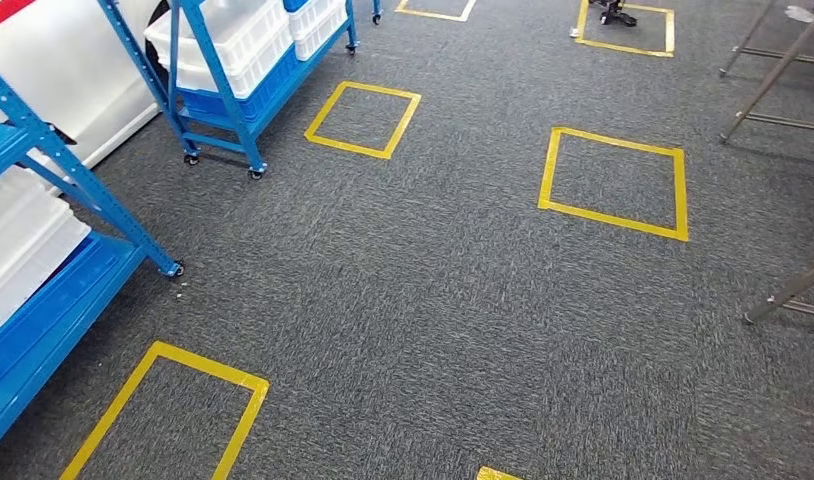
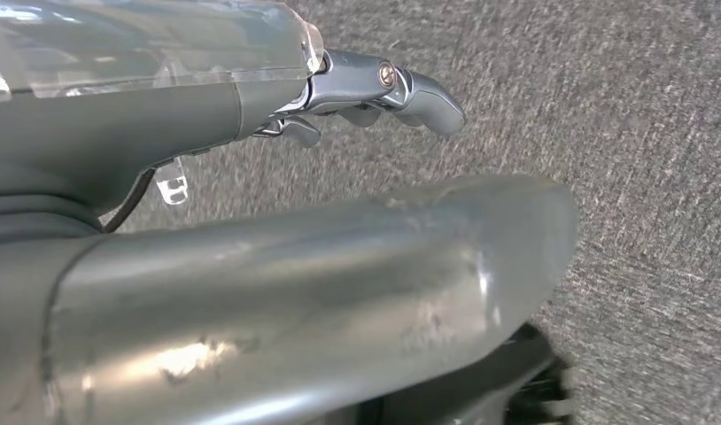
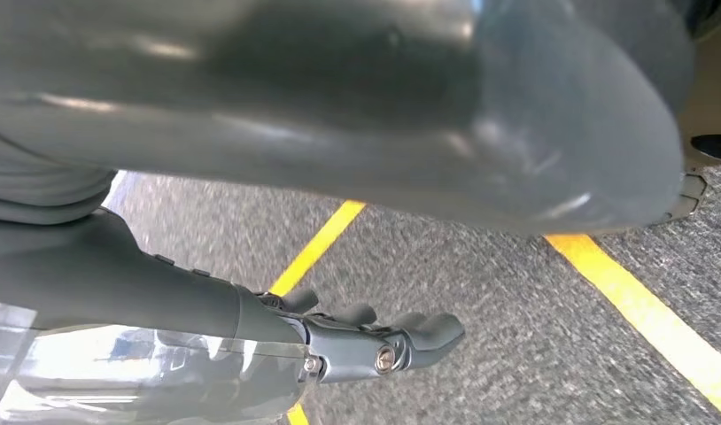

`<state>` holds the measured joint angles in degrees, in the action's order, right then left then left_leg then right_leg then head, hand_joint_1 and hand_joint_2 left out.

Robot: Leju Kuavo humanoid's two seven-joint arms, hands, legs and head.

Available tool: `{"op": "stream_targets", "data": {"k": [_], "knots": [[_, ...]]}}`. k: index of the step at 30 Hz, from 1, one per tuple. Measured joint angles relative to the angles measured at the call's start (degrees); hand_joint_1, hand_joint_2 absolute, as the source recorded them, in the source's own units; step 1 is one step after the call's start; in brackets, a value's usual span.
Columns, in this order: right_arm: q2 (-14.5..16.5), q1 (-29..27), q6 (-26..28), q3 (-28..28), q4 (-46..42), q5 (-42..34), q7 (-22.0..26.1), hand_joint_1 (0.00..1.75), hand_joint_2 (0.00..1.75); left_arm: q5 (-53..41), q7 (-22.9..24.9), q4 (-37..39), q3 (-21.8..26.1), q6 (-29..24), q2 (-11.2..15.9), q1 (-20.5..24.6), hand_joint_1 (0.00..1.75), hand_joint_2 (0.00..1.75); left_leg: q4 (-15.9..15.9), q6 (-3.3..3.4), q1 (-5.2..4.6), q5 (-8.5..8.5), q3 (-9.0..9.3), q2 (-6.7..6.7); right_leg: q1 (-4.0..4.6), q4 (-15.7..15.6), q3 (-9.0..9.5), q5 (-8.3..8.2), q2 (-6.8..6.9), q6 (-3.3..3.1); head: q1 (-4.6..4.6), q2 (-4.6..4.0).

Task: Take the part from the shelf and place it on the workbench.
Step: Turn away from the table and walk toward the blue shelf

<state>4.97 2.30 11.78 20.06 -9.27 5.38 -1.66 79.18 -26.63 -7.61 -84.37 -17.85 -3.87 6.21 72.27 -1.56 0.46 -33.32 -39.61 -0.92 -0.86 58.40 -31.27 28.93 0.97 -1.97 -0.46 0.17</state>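
two hands hang at the robot's sides over the carpet, and neither holds anything. the left hand shows its dark fingers loosely curved, apart from the thumb, nothing between them; the right hand looks the same, released, above yellow floor tape.

outward from there, the head view looks down on grey carpet with two blue shelf units. the near shelf stands at the robot's left, carrying white bins; the far shelf stands ahead and to the left on castors, stacked with more white bins. the part itself i cannot make out; by my judgement it lies in one of those bins, so leftward, nearer the left hand. five yellow tape squares are marked on the floor, plus a corner of a sixth at the lower edge. grey metal legs at the right may belong to the table, well apart from both shelves.
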Motion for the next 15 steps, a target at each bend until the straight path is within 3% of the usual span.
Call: {"op": "stream_targets", "data": {"k": [1,2,3,5,7,10,12,14,15], "knots": [[0.0,0.0,0.0,0.0,0.0,0.0,0.1,0.00,0.00,0.0,0.1,0.0,0.0,0.0,0.0,-0.1,0.00,0.00,2.1,-0.19,0.17,-0.52,-0.89,0.22,0.06,0.0,0.00,0.07,0.86,-0.01,0.00,0.00],[0.0,0.0,0.0,0.0,0.0,0.0,0.1,0.00,0.00,0.1,0.2,0.0,0.0,0.0,0.0,-0.2,0.00,0.00,2.0,-0.33,0.32,0.06,-0.70,0.43,0.09,0.1,0.03,0.15,1.65,0.03,-0.01,0.00],[0.0,0.0,0.0,0.0,0.0,0.0,0.2,0.00,0.00,0.1,0.3,0.0,0.0,-0.1,0.0,-0.3,0.00,0.00,-0.5,-0.42,0.44,1.57,0.68,0.82,0.09,0.1,0.11,0.25,2.37,0.13,-0.01,0.01],[0.0,0.1,-0.1,0.0,0.0,0.0,0.2,0.00,0.00,0.2,0.5,0.0,0.0,-0.1,0.0,-0.3,0.00,0.00,-8.4,-0.29,0.44,4.89,5.08,2.87,0.19,0.2,0.38,0.55,3.67,0.56,-0.03,0.00],[0.0,0.1,-0.1,0.0,0.0,0.0,0.2,0.00,0.00,0.2,0.6,0.0,0.0,-0.2,0.1,-0.2,0.00,0.00,-13.1,0.31,0.18,6.19,7.50,4.37,0.38,0.3,0.66,0.83,4.61,1.17,0.07,0.00],[0.0,0.4,-0.4,0.0,0.0,0.0,0.3,0.00,0.00,0.1,0.9,0.0,-0.1,-0.4,0.2,-0.4,0.00,0.00,-13.9,1.51,-0.08,6.40,7.58,3.20,0.23,0.1,1.30,1.07,5.53,2.25,0.14,0.01],[0.0,0.5,-0.6,0.1,-0.1,0.0,0.3,0.00,0.00,0.1,1.1,0.0,-0.2,-0.6,0.3,-0.4,0.00,0.00,-14.7,2.41,0.08,6.91,7.99,2.08,-0.08,2.2,0.65,2.82,3.42,2.81,0.29,0.00],[0.0,0.3,-0.8,0.1,-0.1,0.0,0.4,0.00,0.00,0.2,1.2,0.0,-0.2,-0.9,0.3,-0.2,0.00,0.00,-14.9,2.92,0.06,7.24,8.00,0.94,-0.21,8.6,-2.46,6.35,0.33,2.94,0.56,0.00],[0.0,0.3,-0.9,0.1,-0.1,0.0,0.4,0.00,0.00,0.2,1.3,0.0,-0.2,-0.9,0.3,-0.2,0.00,0.00,-14.9,3.01,-0.04,7.28,7.90,0.26,-0.19,12.3,-4.43,7.81,-0.37,2.91,0.63,0.00]]}}
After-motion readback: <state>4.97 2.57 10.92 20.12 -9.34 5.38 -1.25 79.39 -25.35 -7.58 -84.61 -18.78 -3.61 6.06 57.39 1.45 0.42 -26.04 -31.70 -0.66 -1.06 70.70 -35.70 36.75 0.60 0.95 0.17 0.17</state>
